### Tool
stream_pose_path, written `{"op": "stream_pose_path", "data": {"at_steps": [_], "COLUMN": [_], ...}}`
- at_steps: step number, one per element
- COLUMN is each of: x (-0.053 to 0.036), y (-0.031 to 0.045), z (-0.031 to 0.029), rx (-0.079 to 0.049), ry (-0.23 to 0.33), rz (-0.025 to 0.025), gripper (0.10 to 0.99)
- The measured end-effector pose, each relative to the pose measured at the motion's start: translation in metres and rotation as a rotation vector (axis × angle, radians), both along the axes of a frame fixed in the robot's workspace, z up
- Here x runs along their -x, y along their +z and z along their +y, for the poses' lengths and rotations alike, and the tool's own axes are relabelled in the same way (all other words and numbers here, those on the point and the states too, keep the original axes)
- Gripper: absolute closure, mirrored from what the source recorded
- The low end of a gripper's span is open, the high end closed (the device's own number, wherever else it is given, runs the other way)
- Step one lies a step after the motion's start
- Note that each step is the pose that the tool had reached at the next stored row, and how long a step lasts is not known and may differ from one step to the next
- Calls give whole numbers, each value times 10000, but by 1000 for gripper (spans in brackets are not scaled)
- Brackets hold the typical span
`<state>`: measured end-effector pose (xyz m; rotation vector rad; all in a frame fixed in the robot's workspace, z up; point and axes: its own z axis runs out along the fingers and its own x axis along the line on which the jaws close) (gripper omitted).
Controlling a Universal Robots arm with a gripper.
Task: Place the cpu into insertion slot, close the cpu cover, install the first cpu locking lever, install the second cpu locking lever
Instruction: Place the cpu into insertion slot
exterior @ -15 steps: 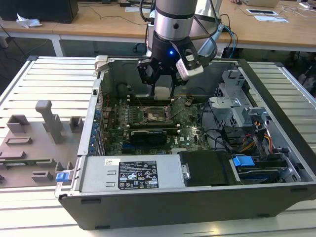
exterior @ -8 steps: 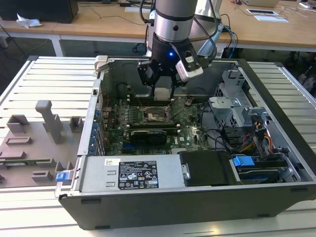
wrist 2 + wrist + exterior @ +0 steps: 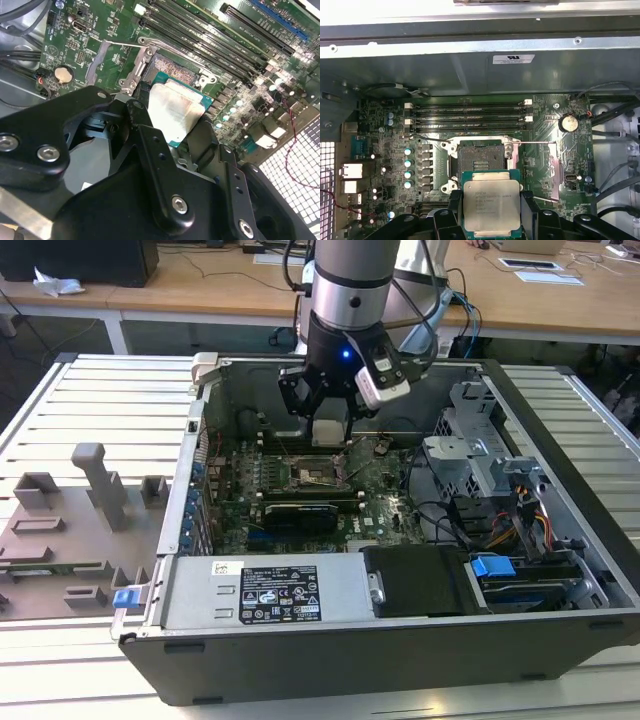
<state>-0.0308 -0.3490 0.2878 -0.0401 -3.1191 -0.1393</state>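
- Item: gripper (image 3: 330, 436), upper centre of the exterior view, inside the open computer case (image 3: 330, 660). Jaws pinch the cpu (image 3: 491, 210) by two opposite edges, metal top facing the camera in both wrist views.
- Item: cpu. Held clear of the board and not seated. In the exterior view it hangs above the insertion slot (image 3: 318, 476) at frame centre.
- Item: insertion slot (image 3: 481, 161). Open and dark, with nothing in it. The chip's edge overlaps the slot's nearer rim in the first wrist view.
- Item: cpu cover (image 3: 549, 170). Swung open and standing tilted up beside the slot, so not in the chip's path.
- Item: memory slots (image 3: 470, 113), just beyond the socket, apart from the chip.
- Risk: the chip looks offset from the socket. Lowered askew or rotated, it could land on the rim or bend the contacts.
- Risk: the grip is on thin edges only. A tilt or slip could drop the chip onto the board.
- View note: the exterior view shows the gap between chip and board, which the wrist views flatten.
- View note: the first wrist view shows socket, cover and chip squarely together. The second wrist view shows a finger (image 3: 145, 131) bearing on the chip's edge.
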Motion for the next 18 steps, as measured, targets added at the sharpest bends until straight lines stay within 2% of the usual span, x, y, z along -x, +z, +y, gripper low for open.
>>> {"op": "stream_pose_path", "data": {"at_steps": [18], "x": [0], "y": [-110], "z": [0], "rx": [0], "ry": [0], "rz": [0], "gripper": [541]}}
